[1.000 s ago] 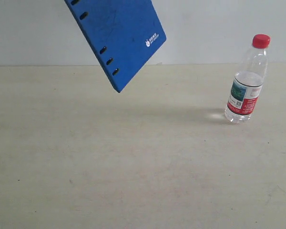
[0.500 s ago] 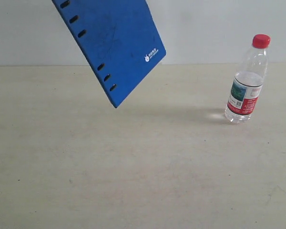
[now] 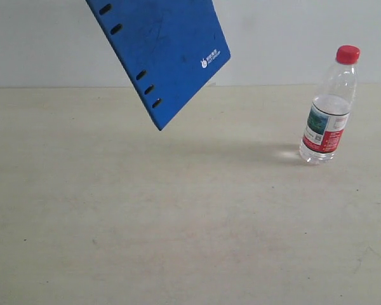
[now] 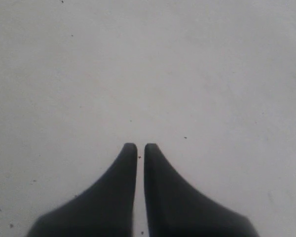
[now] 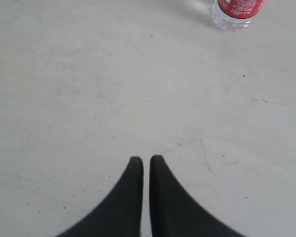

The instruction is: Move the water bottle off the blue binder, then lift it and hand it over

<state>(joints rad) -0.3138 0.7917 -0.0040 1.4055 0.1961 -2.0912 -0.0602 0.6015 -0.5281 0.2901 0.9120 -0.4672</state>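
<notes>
Nearby, your left gripper point(image 4: 140, 145) and right gripper point(image 5: 146, 158) both have fingers together over open table point(image 3: 178, 222). Farther right, the bottle point(image 3: 328, 108) stands upright, capped, partly filled. Up left, the binder point(image 3: 159, 51) hangs tilted in the air, well apart from the bottle.

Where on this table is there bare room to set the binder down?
The table is bare across foreground, middle and left, below the raised blue binder. Only the right is taken, by the upright water bottle.
</notes>
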